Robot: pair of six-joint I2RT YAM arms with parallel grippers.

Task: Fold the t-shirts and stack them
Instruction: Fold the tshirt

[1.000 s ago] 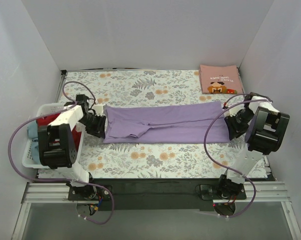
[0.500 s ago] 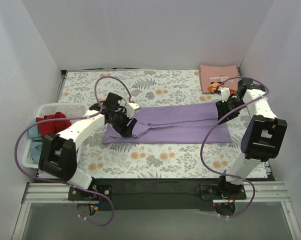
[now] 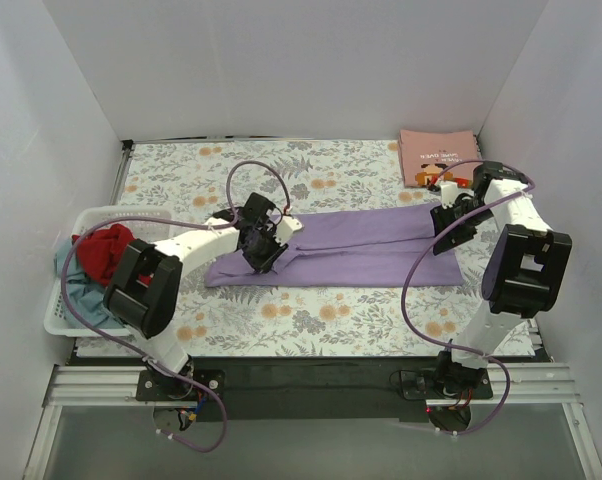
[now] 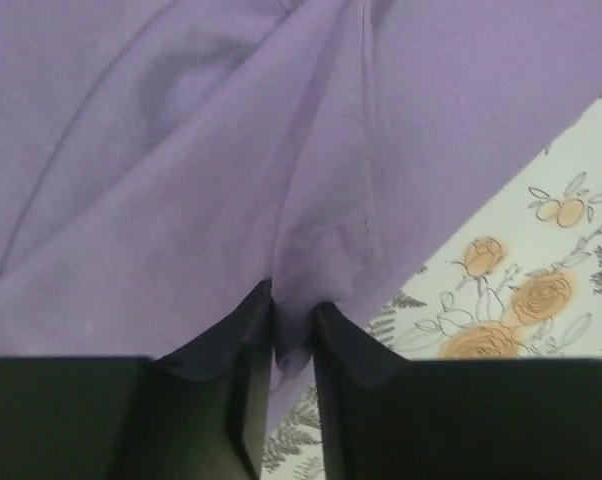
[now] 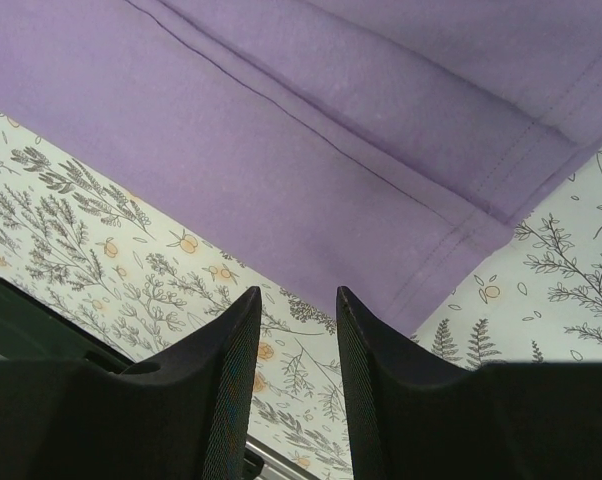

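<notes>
— Shirt in the middle, that purple tee (image 3: 361, 245), how does it lie?

— Flat on the floral cloth (image 3: 311, 310), folded into a long band running left to right across the table.

— And the left gripper (image 3: 261, 255)?

— Down on the band's left part. From its wrist view the jaws are pinching a ridge of purple fabric between them, with creases fanning away from the pinch.

— The right gripper (image 3: 446, 225)?

— At the band's right end, by the far corner. Its jaws are spread with nothing between them. Below them I see the stitched hem and the flowered cloth beside it. Whether it touches the fabric, I cannot tell.

— Other shirts?

— A pink tee (image 3: 439, 158) lies folded at the far right corner of the cloth, near the right gripper. A white basket (image 3: 56, 318) stands at the left edge, with a red tee (image 3: 106, 250) bunched on top and a grey-blue tee (image 3: 79, 285) beneath it.
</notes>
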